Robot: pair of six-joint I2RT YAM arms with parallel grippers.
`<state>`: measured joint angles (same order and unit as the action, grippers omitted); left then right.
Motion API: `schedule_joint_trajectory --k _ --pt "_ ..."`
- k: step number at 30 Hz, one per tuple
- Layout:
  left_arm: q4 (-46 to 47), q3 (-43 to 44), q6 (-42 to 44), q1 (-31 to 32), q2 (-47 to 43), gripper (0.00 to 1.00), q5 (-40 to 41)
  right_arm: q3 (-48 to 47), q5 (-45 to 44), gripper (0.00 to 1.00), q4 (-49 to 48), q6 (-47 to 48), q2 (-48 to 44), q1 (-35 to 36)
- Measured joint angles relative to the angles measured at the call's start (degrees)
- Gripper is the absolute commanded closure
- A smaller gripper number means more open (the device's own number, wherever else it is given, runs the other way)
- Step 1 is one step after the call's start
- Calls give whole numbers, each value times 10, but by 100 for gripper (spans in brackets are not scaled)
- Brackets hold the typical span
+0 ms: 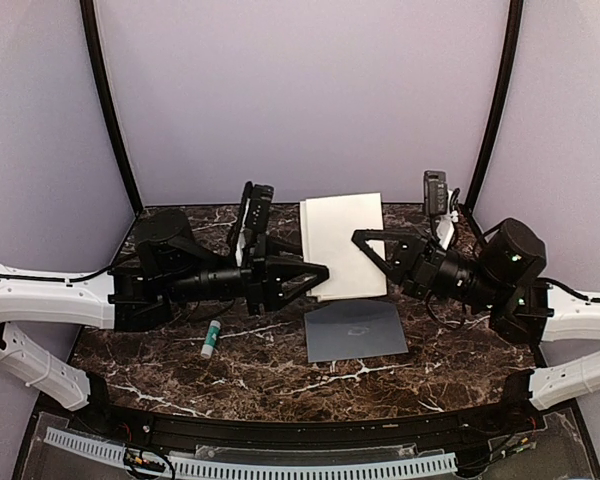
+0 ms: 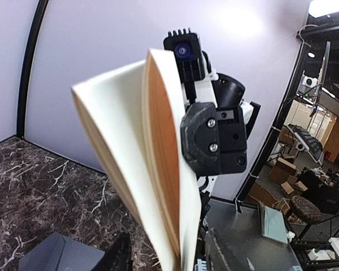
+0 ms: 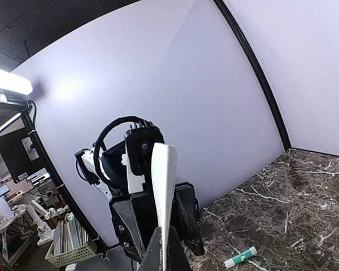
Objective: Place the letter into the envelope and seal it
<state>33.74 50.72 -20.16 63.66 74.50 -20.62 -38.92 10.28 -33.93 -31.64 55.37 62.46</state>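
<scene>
The cream-white letter [image 1: 342, 240] is held up in the air above the table, bowed into a loose fold [image 2: 118, 141]. My right gripper [image 1: 360, 238] is shut on its right edge, and the sheet rises edge-on from between the closed fingers [image 3: 168, 248]. My left gripper [image 1: 322, 272] faces it from the left with its jaws open on either side of the letter's lower edge [image 2: 169, 257], a gap showing beside one finger. The grey-blue envelope [image 1: 355, 331] lies flat on the table below the two grippers, and its corner shows in the left wrist view [image 2: 56, 257].
A small white-and-green glue stick [image 1: 211, 338] lies on the dark marble table [image 1: 240, 375], left of the envelope and under the left arm; it also shows on the table in the right wrist view [image 3: 240, 257]. Lilac walls enclose the back and sides.
</scene>
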Motion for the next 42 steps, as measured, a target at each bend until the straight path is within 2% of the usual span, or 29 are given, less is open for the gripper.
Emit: schedule_joint_trajectory --k 2,4,7,10,13,16,22,26,31,35,42 --pt "26 0 -8 0 3 79 -2 6 0 100 -10 -5 1 0" --pt "43 5 -11 0 10 88 -4 12 0 100 -14 -7 1 0" --pt "54 16 -19 0 25 94 -7 14 -3 98 -12 -8 1 0" --pt "46 20 -16 0 31 100 1 14 -19 77 23 -5 -11 0" --pt "26 17 -10 0 23 100 18 14 -48 44 83 2 -35 0" --pt "9 -4 -2 0 -1 100 44 13 -77 23 142 10 -62 -4" --pt "-29 -52 4 0 -57 100 95 -41 -155 8 306 75 -67 -33" --pt "-56 -87 -3 0 -83 100 121 -122 -160 4 421 134 -3 -96" --pt "-98 -133 -35 0 -102 100 149 -221 -131 2 545 244 140 -135" --pt "-134 -150 -62 0 -96 100 159 -271 -78 4 624 341 269 -161" --pt "-173 -153 -82 3 -69 100 169 -444 -22 9 735 471 492 -273"
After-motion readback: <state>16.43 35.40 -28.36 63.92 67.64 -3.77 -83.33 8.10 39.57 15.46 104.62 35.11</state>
